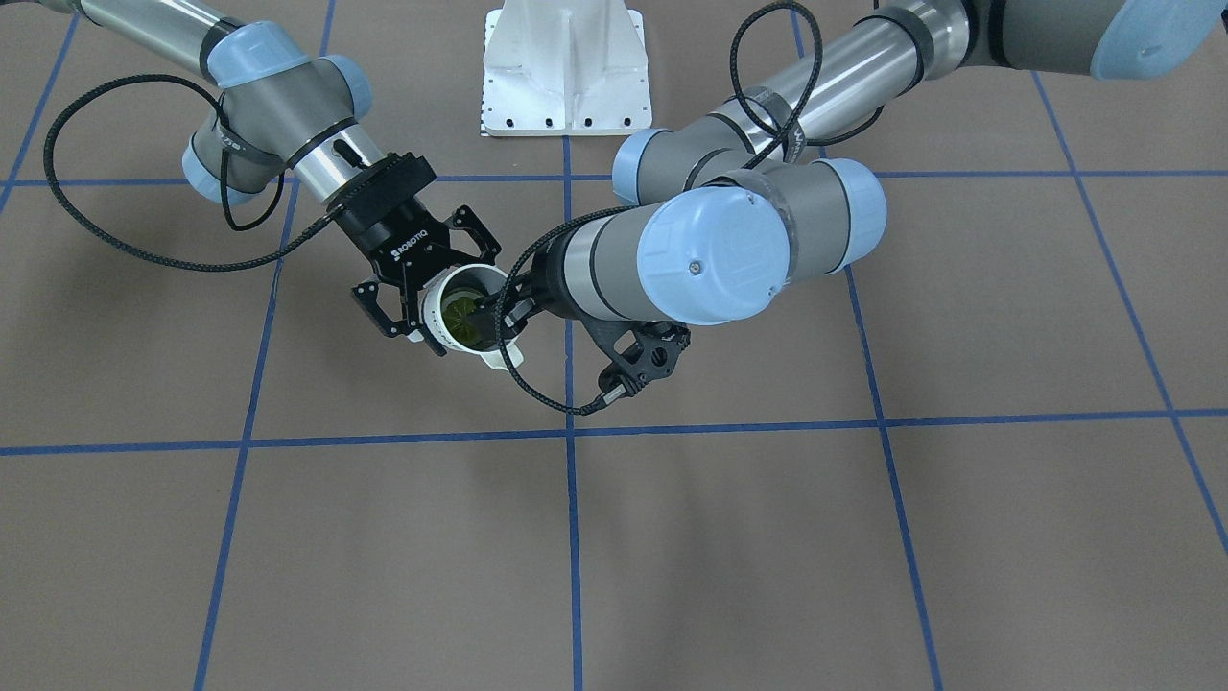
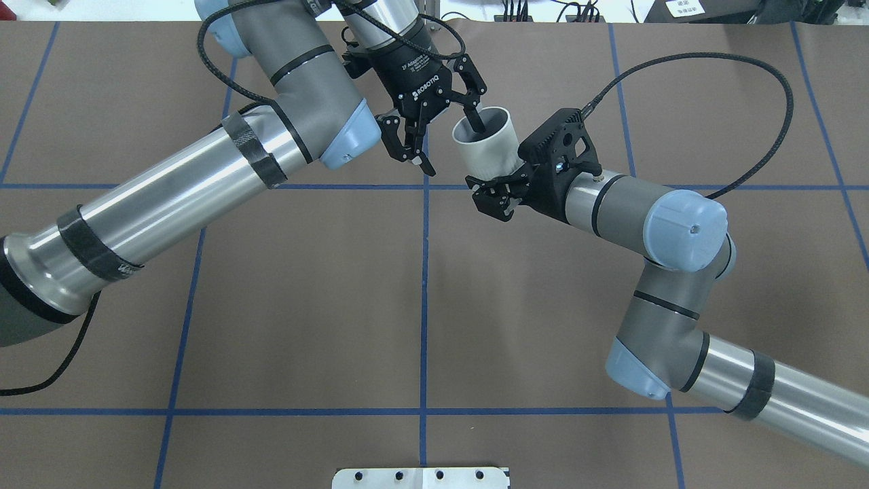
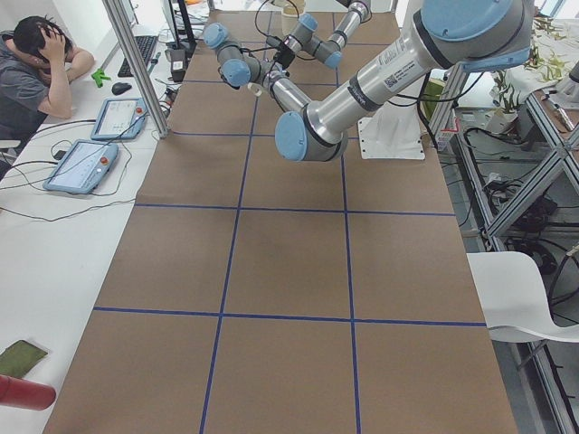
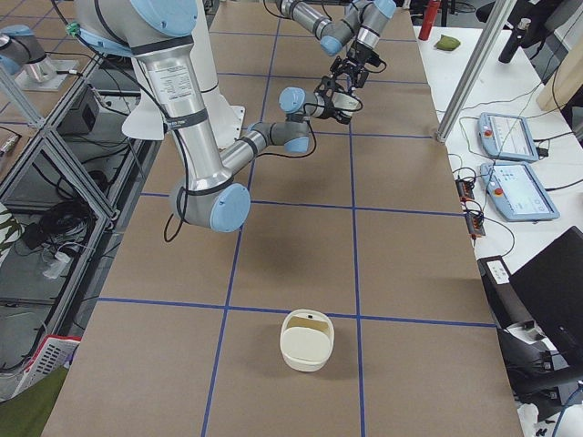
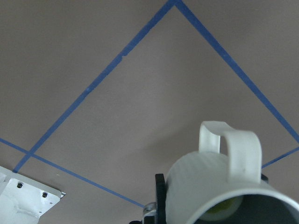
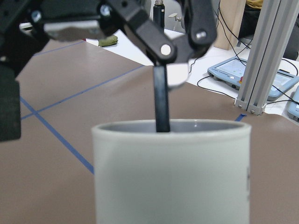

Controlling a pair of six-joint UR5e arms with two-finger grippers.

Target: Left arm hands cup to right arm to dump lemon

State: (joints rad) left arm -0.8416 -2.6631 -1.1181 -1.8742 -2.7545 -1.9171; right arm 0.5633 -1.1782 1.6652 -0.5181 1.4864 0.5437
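**Front-facing.** We noted the right end effector (image 1: 443,293) clamped across the body of the cup (image 1: 434,324), one finger on each side. The cup was held off the bench (image 1: 863,537), tilted, with its mouth towards this camera. The lemon (image 1: 465,312) lay inside, at the bottom.

**Overhead.** The left end effector (image 2: 451,145) stood spread wide. One of its fingers (image 2: 477,122) dipped into the cup's mouth. The other hung outside, clear of the wall.

**Exterior left.** Both arms met at the far end of the bench. The cup was too small here for us to judge any contact. An operator (image 3: 36,63) sat beside the bench.

**Exterior right.** A cream tub (image 4: 307,340) sat on the near part of the bench, well apart from the cup.

**Left wrist.** We saw the cup from close by, its loop handle (image 5: 229,149) uppermost and the lemon showing just inside the mouth.

**Right wrist.** The cup's wall filled the lower frame. A black finger passed down behind the rim into the cup.
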